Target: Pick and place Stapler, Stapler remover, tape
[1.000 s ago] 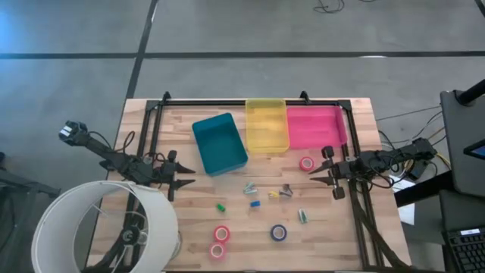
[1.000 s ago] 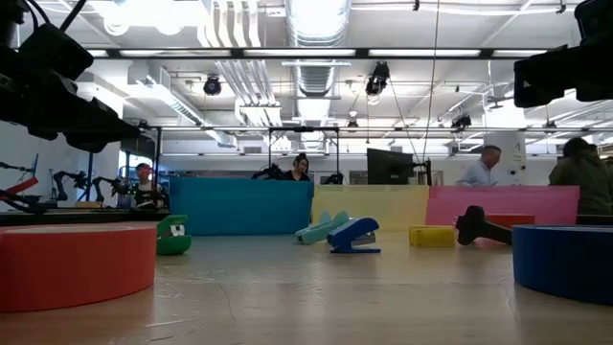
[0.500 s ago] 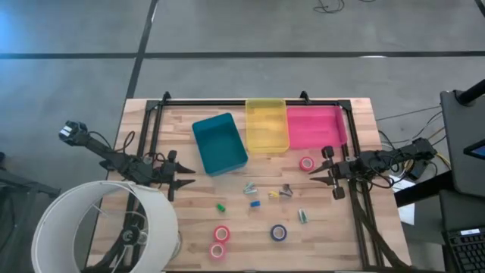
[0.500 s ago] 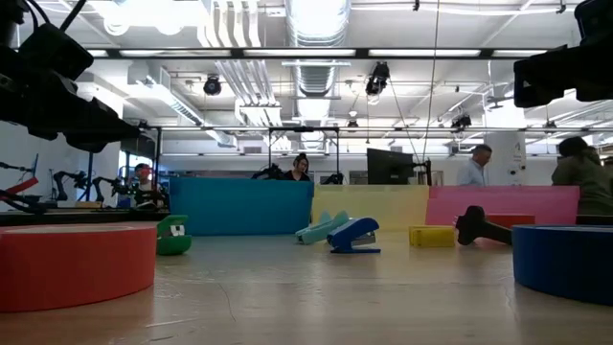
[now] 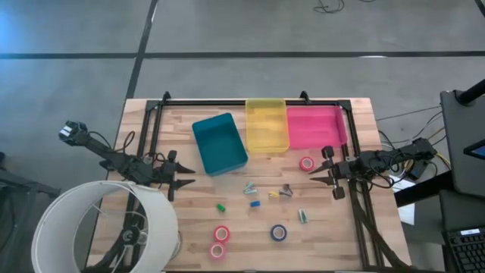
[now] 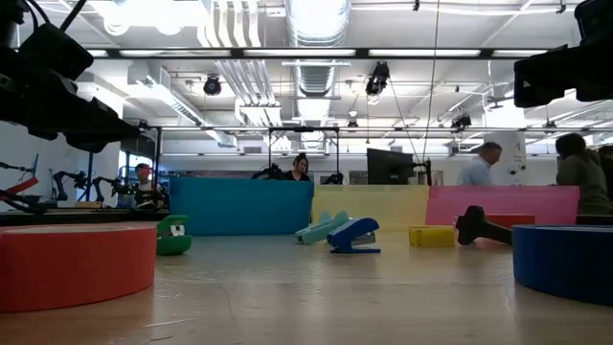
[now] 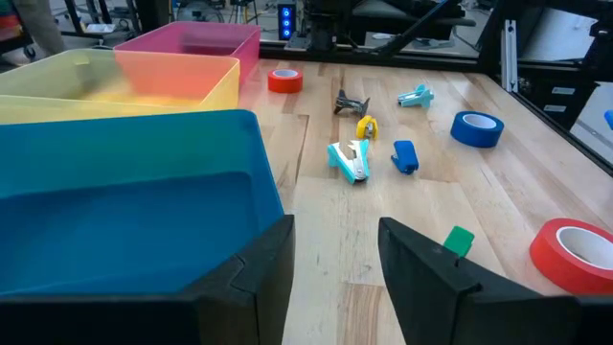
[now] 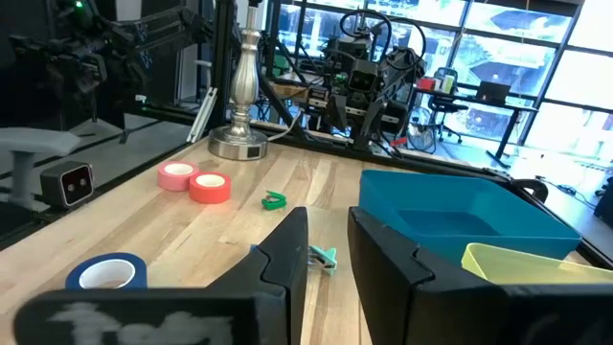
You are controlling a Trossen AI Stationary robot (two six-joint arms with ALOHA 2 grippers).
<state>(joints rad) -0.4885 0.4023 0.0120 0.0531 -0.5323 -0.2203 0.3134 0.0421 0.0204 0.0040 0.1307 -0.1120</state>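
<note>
Several small staplers and staple removers lie mid-table: a teal stapler [image 5: 250, 187], a blue one [image 5: 255, 203], a yellow piece [image 5: 273, 194], a dark remover [image 5: 286, 189], a green piece [image 5: 221, 206] and a teal piece [image 5: 302, 216]. The tape rolls lie flat: a red roll [image 5: 306, 163], a red roll [image 5: 221, 233], a pink roll [image 5: 217, 249] and a dark blue roll [image 5: 279, 232]. My left gripper [image 5: 182, 180] hovers open at the table's left, beside the teal bin. My right gripper [image 5: 317, 174] hovers open at the table's right, next to the red roll [image 5: 306, 163].
Three bins stand along the far edge: teal [image 5: 220, 142], yellow [image 5: 267, 126] and pink [image 5: 314, 126]. A white lampshade [image 5: 106, 227] covers the near left corner. A black frame [image 5: 250, 101] borders the table. People move in the room beyond.
</note>
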